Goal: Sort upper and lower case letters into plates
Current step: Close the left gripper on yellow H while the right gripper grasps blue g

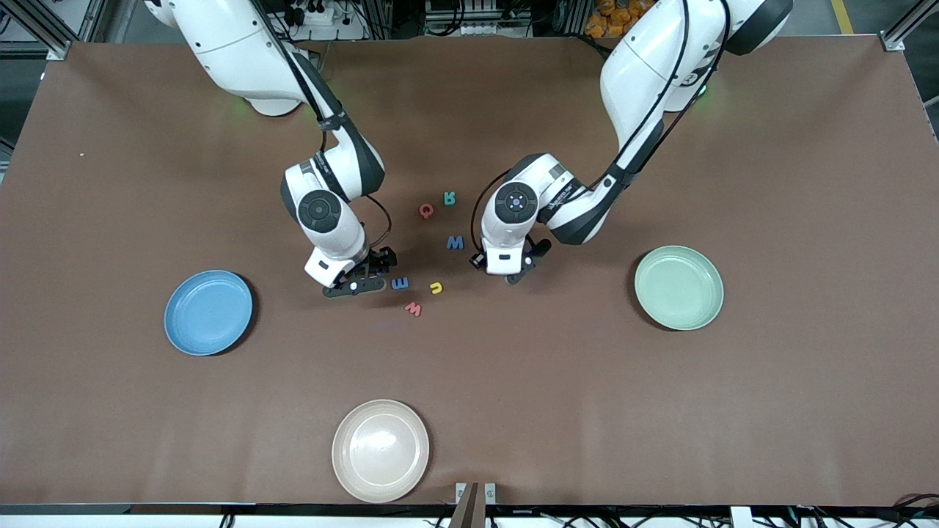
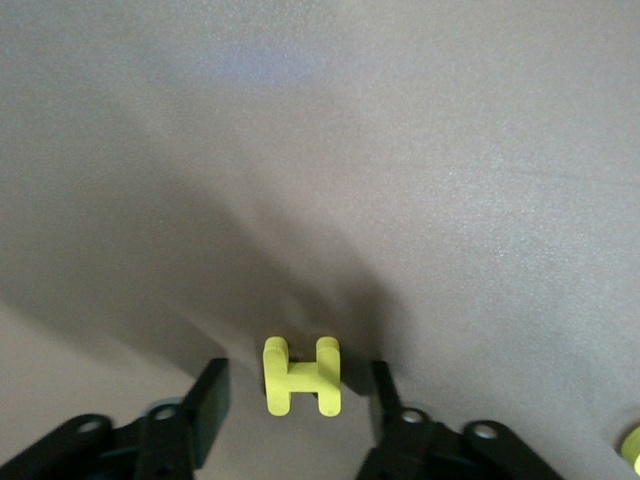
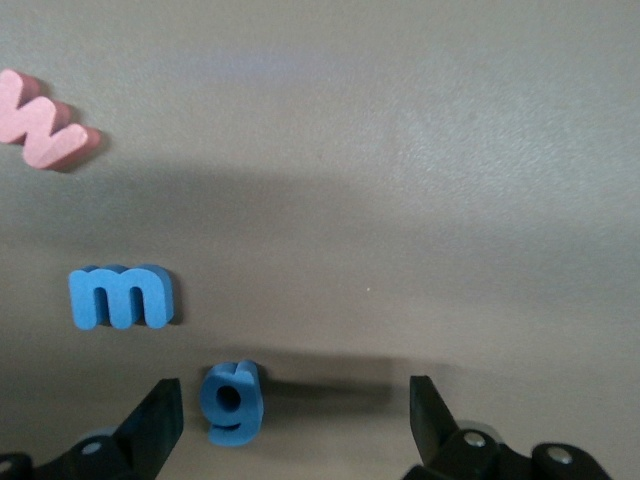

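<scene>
My left gripper [image 1: 517, 273] is low over the table, its fingers open on either side of a yellow H [image 2: 301, 375] with a gap on each side. My right gripper [image 1: 356, 284] is also low and wide open around a blue g [image 3: 232, 400], which lies close to one finger [image 3: 160, 415]. Beside it lie a blue m [image 3: 122, 296] and a red w [image 3: 40, 132]. Between the arms lie a red Q [image 1: 426, 211], a teal R [image 1: 449, 198], a blue M [image 1: 455, 243] and a yellow u [image 1: 436, 288]. The sky blue plate [image 1: 208, 312] and the pale green plate [image 1: 678, 287] hold nothing.
A cream-beige plate [image 1: 381, 450] sits near the table's edge closest to the front camera. The blue plate is toward the right arm's end, the green plate toward the left arm's end.
</scene>
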`<state>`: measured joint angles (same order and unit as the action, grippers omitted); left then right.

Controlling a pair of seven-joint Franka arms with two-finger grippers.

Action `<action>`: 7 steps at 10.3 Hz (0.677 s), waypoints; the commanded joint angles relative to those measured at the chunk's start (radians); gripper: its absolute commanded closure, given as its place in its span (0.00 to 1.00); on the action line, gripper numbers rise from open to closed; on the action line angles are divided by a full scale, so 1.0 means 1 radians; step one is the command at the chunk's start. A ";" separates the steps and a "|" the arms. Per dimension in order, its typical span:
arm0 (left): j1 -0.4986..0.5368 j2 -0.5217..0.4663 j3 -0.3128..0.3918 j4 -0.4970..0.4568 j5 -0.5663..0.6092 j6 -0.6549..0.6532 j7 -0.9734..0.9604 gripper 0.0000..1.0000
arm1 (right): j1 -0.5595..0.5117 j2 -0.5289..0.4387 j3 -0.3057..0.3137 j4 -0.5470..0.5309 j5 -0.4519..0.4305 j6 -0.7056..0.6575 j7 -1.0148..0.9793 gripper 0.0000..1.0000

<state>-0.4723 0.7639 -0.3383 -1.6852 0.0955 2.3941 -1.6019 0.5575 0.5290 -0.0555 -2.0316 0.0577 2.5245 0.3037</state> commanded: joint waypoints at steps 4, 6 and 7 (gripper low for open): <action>-0.011 0.003 0.008 -0.001 0.030 0.017 -0.030 0.88 | 0.041 0.000 -0.004 -0.002 0.019 0.010 0.044 0.00; -0.005 -0.006 0.007 0.008 0.030 0.017 -0.030 1.00 | 0.041 0.000 -0.004 -0.002 0.019 0.011 0.044 0.00; -0.003 -0.012 0.007 0.010 0.030 0.016 -0.026 1.00 | 0.041 0.000 -0.004 -0.002 0.019 0.011 0.044 0.00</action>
<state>-0.4719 0.7635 -0.3373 -1.6786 0.0955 2.4041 -1.6019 0.5885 0.5310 -0.0552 -2.0315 0.0609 2.5276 0.3374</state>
